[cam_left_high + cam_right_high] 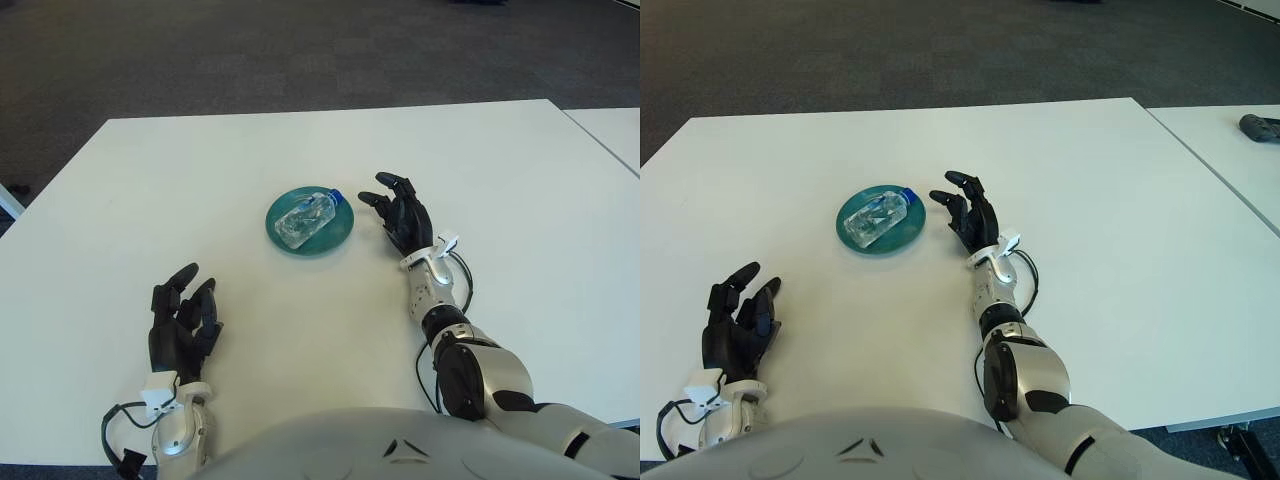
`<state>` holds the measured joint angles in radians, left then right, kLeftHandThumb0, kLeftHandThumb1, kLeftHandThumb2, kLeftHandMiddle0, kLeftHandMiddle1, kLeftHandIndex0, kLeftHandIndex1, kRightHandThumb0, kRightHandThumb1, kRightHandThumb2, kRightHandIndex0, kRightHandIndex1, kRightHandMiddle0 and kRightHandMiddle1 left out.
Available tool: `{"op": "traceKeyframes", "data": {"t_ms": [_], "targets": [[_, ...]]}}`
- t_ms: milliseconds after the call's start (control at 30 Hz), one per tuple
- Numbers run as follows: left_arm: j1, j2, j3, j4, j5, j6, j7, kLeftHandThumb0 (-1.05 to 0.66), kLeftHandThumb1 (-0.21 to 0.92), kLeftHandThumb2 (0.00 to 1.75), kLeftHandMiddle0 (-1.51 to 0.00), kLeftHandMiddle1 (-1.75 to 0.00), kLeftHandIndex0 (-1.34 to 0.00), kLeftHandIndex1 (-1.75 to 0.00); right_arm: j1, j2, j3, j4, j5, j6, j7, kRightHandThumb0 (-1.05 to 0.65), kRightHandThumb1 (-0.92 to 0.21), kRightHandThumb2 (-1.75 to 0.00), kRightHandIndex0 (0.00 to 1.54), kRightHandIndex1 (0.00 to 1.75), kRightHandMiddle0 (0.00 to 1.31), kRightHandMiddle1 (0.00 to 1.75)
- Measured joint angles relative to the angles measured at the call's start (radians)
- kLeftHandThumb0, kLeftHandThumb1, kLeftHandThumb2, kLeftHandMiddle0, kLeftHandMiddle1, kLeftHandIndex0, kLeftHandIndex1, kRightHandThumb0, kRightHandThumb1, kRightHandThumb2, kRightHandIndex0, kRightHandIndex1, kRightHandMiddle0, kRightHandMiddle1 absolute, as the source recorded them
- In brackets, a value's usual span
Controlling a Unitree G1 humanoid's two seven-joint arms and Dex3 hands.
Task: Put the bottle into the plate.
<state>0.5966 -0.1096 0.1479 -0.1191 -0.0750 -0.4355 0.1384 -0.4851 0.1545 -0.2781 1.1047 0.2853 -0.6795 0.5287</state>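
A clear plastic bottle (305, 219) with a blue cap lies on its side in the teal plate (336, 240) near the middle of the white table. My right hand (398, 212) shows just right of the plate, fingers spread, a small gap between it and the rim, holding nothing. Down at the near left my left hand (181, 325) shows with fingers relaxed and empty, well away from the plate.
The white table (500, 170) spreads wide around the plate. A second white table (1220, 130) stands to the right across a narrow gap, with a dark object (1260, 127) on it. Dark carpet lies beyond the far edge.
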Motion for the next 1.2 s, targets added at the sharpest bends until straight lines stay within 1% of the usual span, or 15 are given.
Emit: {"op": "traceKeyframes", "data": {"t_ms": [467,667,833,1067,1200], "targets": [[-0.013,-0.015,0.020,0.011,-0.019,-0.016,0.000,-0.60,0.92,0.57,-0.48,-0.50,-0.17,-0.99,0.006,0.002,0.016,-0.009,0.000,-0.009,-0.004,-0.65,-0.76,-0.81,0.52,1.09,0.29,1.28],[-0.018,-0.027,0.026,0.013,-0.020,-0.015,0.002,-0.59,0.92,0.57,-0.48,-0.49,-0.18,-0.98,0.009,0.002,0.024,-0.012,0.000,-0.009,-0.004,-0.63,-0.72,-0.86,0.54,1.09,0.32,1.30],[-0.022,-0.028,0.028,0.013,-0.017,-0.012,0.009,-0.59,0.92,0.58,-0.49,-0.49,-0.19,-0.98,0.012,0.003,0.031,-0.017,-0.001,-0.009,-0.004,-0.63,-0.71,-0.89,0.55,1.09,0.32,1.30],[-0.032,-0.031,0.026,0.007,0.014,0.007,0.059,-0.60,0.88,0.53,-0.56,-0.59,-0.28,-1.04,0.019,0.004,0.046,-0.026,-0.004,-0.009,-0.005,-0.63,-0.72,-0.88,0.54,1.10,0.33,1.32],[-0.038,-0.032,0.025,0.006,0.026,0.012,0.083,-0.59,0.85,0.54,-0.59,-0.70,-0.34,-1.07,0.023,0.004,0.059,-0.031,-0.016,-0.009,-0.011,-0.63,-0.74,-0.87,0.52,1.12,0.32,1.30]]}}
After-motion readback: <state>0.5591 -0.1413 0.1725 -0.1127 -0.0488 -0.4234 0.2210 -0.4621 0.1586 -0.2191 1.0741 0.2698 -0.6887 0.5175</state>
